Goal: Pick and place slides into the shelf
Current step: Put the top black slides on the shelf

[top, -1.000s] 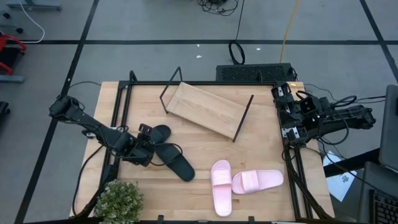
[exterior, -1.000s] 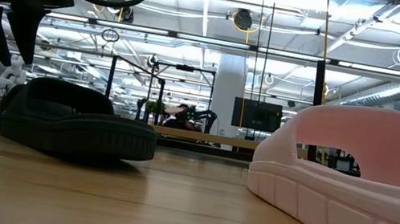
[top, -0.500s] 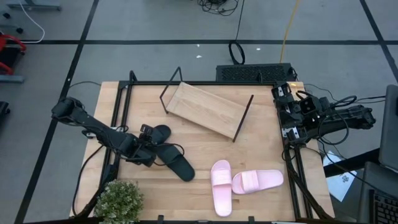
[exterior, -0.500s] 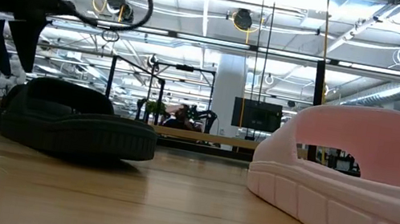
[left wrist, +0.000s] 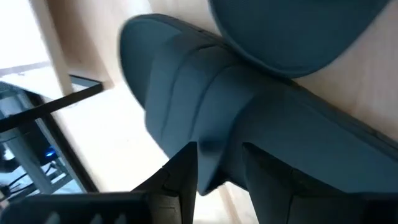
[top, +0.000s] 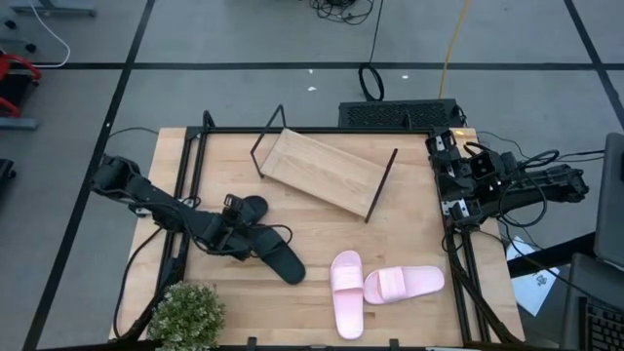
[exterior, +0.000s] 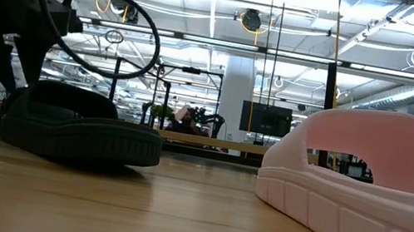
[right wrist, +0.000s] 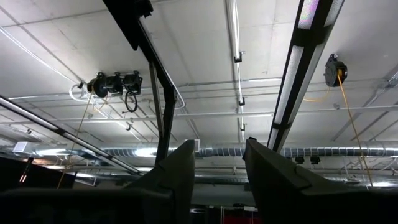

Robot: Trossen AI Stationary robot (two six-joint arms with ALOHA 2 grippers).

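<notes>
Slides: the two matte black sandals (top: 261, 239) lie overlapped near the slanted light wood shelf (top: 324, 173). Left gripper (top: 234, 234), fingers parted, straddles one sandal's edge (left wrist: 205, 143); closing there may drag its overlapping mate or slip off. Right gripper (right wrist: 217, 168), parted, waits beyond the shelf.

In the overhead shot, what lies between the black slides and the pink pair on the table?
Nothing: in the high view, only bare tabletop separates the black slides from the pink slides.
</notes>
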